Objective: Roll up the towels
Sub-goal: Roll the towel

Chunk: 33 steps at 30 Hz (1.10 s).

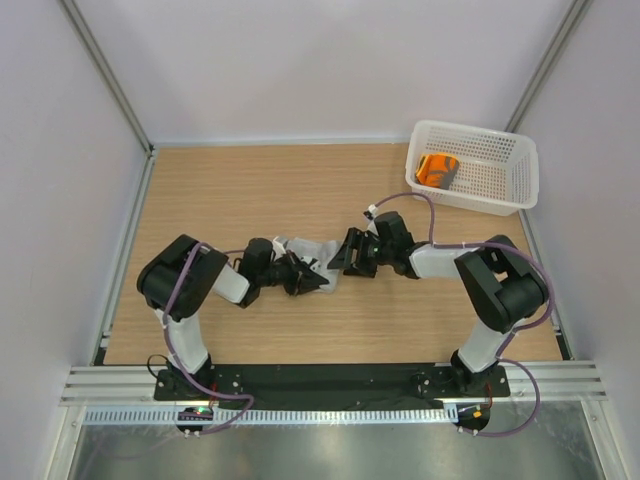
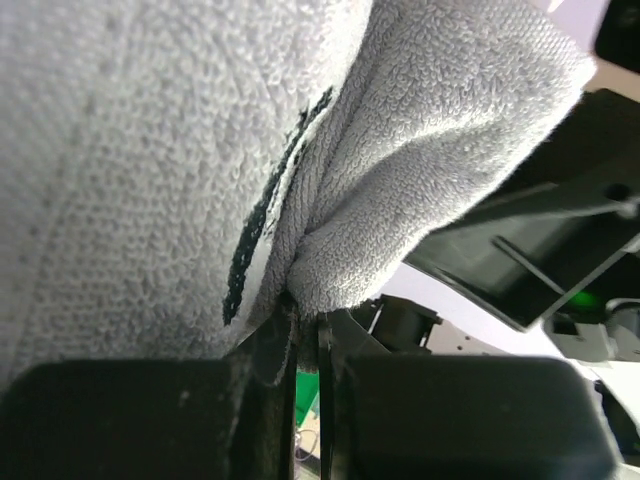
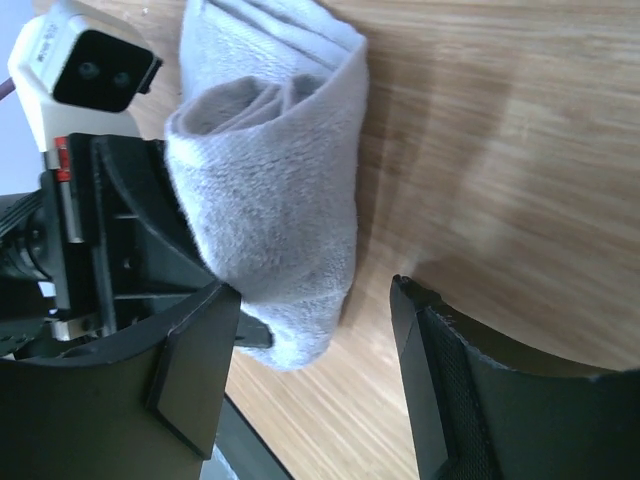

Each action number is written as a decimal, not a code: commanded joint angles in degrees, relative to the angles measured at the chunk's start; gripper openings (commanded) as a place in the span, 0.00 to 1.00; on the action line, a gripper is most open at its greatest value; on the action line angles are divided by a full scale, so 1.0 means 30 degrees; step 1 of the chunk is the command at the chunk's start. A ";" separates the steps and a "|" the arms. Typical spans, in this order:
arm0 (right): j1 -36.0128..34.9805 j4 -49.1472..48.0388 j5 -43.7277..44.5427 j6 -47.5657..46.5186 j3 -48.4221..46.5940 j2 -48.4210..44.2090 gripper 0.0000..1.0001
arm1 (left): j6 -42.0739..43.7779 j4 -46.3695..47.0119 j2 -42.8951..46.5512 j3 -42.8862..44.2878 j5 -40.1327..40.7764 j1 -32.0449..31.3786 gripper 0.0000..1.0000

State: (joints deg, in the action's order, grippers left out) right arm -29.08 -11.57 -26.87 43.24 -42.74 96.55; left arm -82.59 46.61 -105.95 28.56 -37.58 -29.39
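The fluffy grey towel (image 3: 280,200) is a fat, soft roll on the smooth wooden table (image 1: 250,190). The left gripper (image 2: 305,335) pinches its edge tight, and the right gripper (image 3: 312,290) is wide apart around the roll's end. The small orange towel (image 1: 437,170) lies in the white holey basket (image 1: 505,190).

Counting two towels: one grey towel (image 3: 270,180), one orange towel (image 1: 437,169). I am seeing one white basket (image 1: 505,190) and one table (image 1: 230,190). I am working with two grippers: one left gripper (image 2: 305,335), one right gripper (image 3: 312,295).
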 commanded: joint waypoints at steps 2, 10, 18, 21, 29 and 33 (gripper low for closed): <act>-0.0120 -0.2147 -0.0007 0.0234 -0.0284 0.0949 0.66 | -0.0801 0.1485 -0.0395 0.0003 -0.1123 0.0654 0.00; -0.0442 -0.3814 -0.0212 0.0789 -0.0694 0.2706 0.48 | -0.1006 0.1485 -0.1946 0.0940 -0.3319 0.1153 0.00; -0.0648 -0.3471 0.0166 0.1260 -0.0928 0.2593 0.10 | 0.0103 0.0436 -0.0930 0.1174 -0.3383 0.1153 0.06; -0.0649 -0.0310 0.1481 0.0646 -0.1775 0.1568 0.05 | 0.4311 -0.5673 0.1233 0.2342 -0.2187 0.1124 0.20; -0.1175 0.7660 0.3683 -0.0936 -0.4266 0.0569 0.01 | 1.3048 -2.0481 0.5607 0.6999 0.4960 0.0306 0.36; -0.1585 1.0356 0.4386 -0.1317 -0.5993 0.0921 0.01 | 1.4399 -2.3092 0.6897 0.8523 1.1050 -0.2734 0.37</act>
State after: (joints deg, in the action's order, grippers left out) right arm -32.71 9.02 -17.54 41.98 -56.36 100.22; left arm -48.14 -8.62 -88.07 50.98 -20.91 -30.92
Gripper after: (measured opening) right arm 0.239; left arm 0.366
